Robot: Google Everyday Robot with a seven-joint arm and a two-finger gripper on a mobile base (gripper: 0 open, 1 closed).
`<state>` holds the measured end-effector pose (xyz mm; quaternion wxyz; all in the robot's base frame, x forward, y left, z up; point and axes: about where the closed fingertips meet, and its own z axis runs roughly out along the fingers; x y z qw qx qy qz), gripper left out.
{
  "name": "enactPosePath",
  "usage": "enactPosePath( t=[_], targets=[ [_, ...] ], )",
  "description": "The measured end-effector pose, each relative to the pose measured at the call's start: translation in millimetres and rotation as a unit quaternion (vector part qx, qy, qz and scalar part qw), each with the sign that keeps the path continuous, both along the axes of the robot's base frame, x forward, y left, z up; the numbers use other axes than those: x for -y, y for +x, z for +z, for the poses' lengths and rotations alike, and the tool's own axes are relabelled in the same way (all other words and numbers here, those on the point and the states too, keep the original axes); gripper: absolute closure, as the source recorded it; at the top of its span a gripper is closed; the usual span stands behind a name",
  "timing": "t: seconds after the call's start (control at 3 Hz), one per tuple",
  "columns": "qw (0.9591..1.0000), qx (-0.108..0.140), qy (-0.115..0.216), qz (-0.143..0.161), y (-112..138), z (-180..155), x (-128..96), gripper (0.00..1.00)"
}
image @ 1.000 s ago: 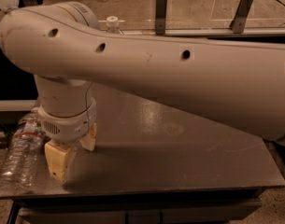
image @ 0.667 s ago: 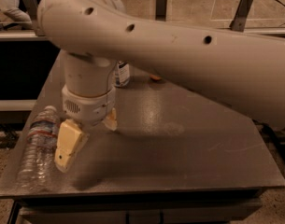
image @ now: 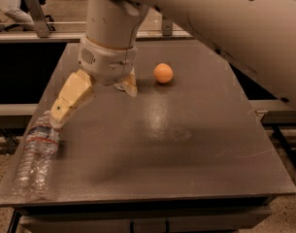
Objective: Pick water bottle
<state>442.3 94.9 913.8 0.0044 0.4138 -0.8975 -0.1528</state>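
At the front-left corner of the grey surface (image: 176, 149), on its side: water bottle (image: 37, 154), clear and ribbed, lengthwise along the left edge, neck end toward the rear, base toward the front corner. Red-and-blue label band near the neck end. Flat on the surface, not lifted.

Above the left half of the surface, well back from the front edge: hand (image: 94, 104), hanging from a pale wrist housing under the big arm (image: 220, 18) crossing the upper right of the view. Fingers (image: 72, 98) tan, spread wide. Nearer one slanting down and to the left, tip right at the bottle's neck end and overlapping it from this angle; cannot tell whether touching. Other one shorter in view, just below the right side of the wrist housing, well apart from the bottle. Bottle body outside the gap between the two.

Farther back, to the right of the hand and apart from it: small orange ball (image: 163, 73), resting on the surface.

Beyond the rear edge: upright metal posts (image: 36, 13), and at top left part of a person (image: 7, 4) in light clothes.
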Motion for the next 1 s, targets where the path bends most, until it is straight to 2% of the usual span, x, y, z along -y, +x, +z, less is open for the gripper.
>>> enactPosePath(
  t=[0.33, 0.67, 1.0],
  targets=[
    [0.9986, 0.032, -0.037, -0.021, -5.8, 30.0, -17.1, 0.00],
    [0.9941, 0.059, -0.082, -0.039, -7.5, 24.8, -72.5, 0.00],
    [0.9912, 0.033, -0.087, -0.094, -23.7, 6.9, -162.6, 0.00]
  ],
)
